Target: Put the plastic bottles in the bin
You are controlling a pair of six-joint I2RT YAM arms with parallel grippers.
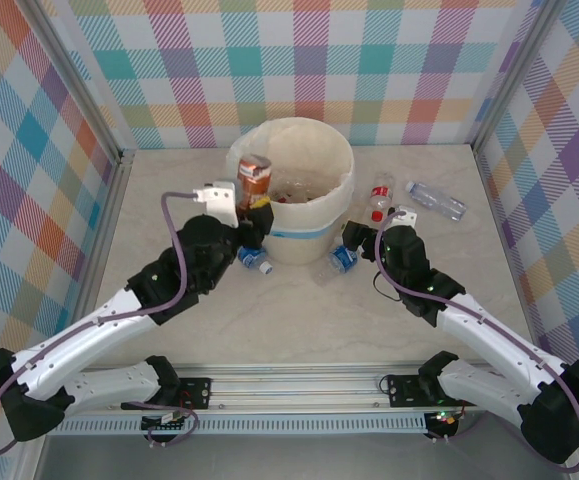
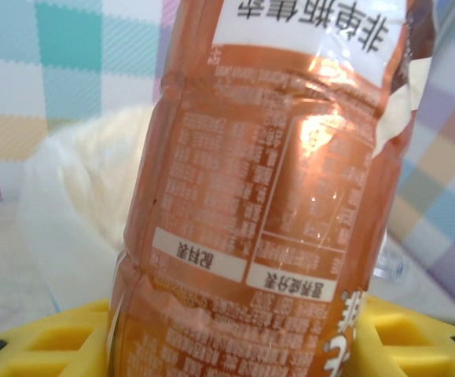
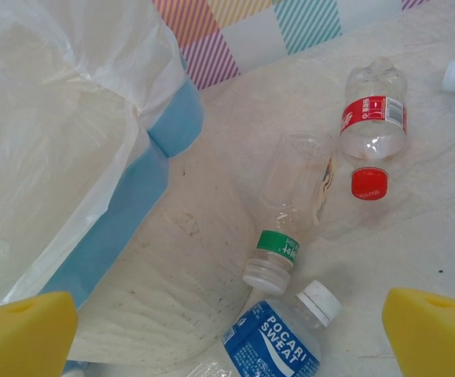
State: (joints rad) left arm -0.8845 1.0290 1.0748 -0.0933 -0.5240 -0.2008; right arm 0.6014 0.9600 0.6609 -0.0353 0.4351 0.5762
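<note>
Glossy plastic bottle (image 2: 266, 204), crinkly translucent bin liner (image 3: 54, 118), matt tabletop (image 3: 416, 243)

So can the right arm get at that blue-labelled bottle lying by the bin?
Probably yes. The right gripper hangs open well above the blue-labelled bottle, which lies bare on the table in view between its yellow fingers. The bin stands close beside it, so room there looks tight.

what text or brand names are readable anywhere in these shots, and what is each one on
"POCARI SWEAT": on the blue-label bottle lying on its side.
Chinese print on the orange-label bottle held in the left gripper: upside down, too blurred to quote.
White print on the red-label bottle: too small to read.
Print on the green-band bottle: too small to read.
</note>
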